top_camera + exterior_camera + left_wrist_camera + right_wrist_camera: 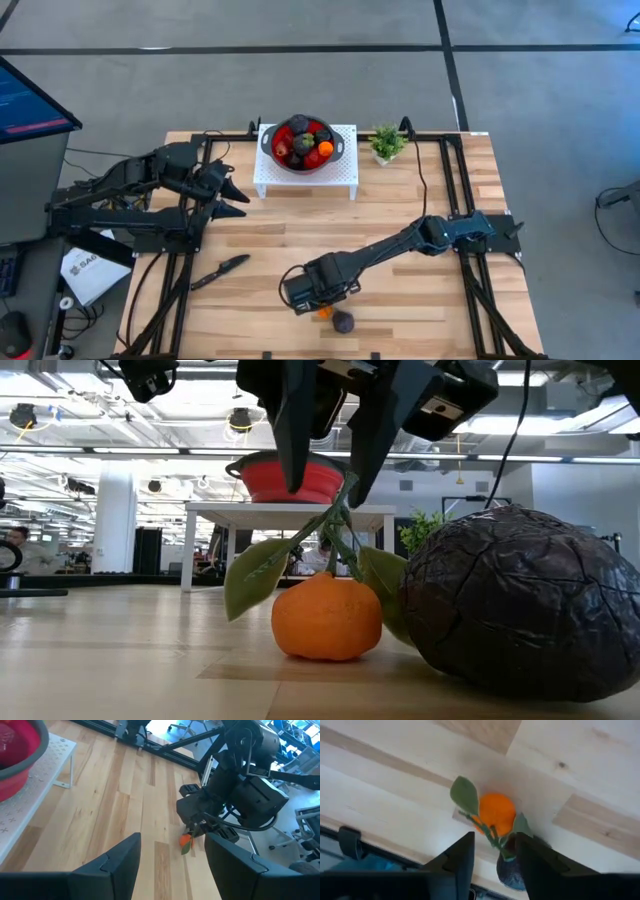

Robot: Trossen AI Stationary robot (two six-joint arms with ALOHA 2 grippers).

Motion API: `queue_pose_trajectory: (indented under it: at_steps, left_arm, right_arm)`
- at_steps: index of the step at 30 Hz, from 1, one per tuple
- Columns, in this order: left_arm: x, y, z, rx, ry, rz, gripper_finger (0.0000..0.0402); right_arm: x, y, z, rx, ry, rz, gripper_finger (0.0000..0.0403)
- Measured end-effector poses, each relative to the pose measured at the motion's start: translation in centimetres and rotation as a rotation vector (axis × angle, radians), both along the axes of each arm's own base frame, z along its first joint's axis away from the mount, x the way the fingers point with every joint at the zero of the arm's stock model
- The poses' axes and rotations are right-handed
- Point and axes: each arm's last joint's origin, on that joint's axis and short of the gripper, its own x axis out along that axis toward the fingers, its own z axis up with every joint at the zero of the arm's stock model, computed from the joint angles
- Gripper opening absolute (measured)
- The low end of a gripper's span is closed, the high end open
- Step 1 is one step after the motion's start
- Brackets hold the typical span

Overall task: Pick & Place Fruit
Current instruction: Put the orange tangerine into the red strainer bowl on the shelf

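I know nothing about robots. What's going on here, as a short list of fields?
Table: wooden top
Right gripper: above the orange fruit, jaws astride its leafy stem, part-way in
Orange fruit: resting on the table, touching the dark purple fruit
Left gripper: waiting at the table's left side, jaws open, holding nothing
Red bowl: on a white stand at the table's far edge, with several fruit inside
Also there: potted plant, black knife
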Motion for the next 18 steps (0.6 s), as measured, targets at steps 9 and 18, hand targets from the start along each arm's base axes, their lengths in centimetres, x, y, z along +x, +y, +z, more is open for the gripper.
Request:
queue_pose_trajectory:
  at_steps: [9, 18]
  left_arm:
    - [0.0, 0.0, 0.0, -0.003, 0.003, 0.001, 0.0213]
    - [0.0, 0.0, 0.0, -0.004, 0.004, 0.001, 0.0213]
  right_arm:
    - [0.1, 0.7, -1.2, 0.045, 0.034, 0.014, 0.0123]
    - [0.0, 0.8, -1.4, 0.031, 0.045, 0.013, 0.0113]
